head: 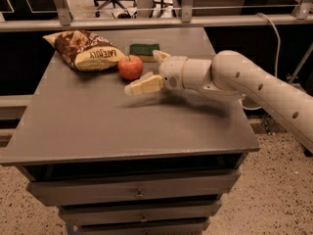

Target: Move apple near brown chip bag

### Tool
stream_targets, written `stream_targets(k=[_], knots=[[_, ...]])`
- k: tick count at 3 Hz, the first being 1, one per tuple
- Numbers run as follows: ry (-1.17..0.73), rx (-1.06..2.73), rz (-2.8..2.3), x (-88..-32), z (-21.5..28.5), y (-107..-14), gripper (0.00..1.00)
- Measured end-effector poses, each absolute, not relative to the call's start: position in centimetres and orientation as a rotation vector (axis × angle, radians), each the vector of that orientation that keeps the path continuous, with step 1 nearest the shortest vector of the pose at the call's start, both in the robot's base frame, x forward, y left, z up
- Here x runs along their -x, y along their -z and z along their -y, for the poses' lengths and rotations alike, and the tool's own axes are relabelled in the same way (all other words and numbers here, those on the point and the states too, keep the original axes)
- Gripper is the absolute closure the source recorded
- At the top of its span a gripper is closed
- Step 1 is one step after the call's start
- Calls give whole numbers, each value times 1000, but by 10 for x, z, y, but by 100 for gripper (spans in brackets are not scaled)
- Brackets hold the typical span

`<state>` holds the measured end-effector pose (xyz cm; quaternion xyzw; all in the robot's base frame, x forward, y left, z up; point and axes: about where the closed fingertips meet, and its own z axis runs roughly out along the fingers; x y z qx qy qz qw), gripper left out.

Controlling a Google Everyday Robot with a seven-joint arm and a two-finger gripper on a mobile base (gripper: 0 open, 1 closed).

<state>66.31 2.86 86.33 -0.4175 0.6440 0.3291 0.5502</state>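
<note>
The red-orange apple (130,66) sits on the grey table (98,126), just right of the brown chip bag (85,50), which lies at the back left with its cream lettered end toward the apple. My gripper (142,71) reaches in from the right, low over the table. It is open, with one finger (144,84) in front of the apple and the other (160,56) behind and to its right. The apple stands at the mouth of the open jaws, not clamped.
A flat green sponge (144,50) lies at the back of the table behind the gripper. The white arm (254,87) crosses the table's right side. A metal rail (146,21) runs behind the table, and drawers (139,192) sit below its front edge.
</note>
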Motion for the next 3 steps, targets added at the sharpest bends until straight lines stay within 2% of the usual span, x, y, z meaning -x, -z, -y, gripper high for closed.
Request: stream_targets(k=[1, 2, 3], knots=[[-634, 974, -1608, -649, 33, -859, 0], [-528, 955, -1660, -647, 72, -862, 0], [-528, 955, -1660, -647, 72, -862, 0]])
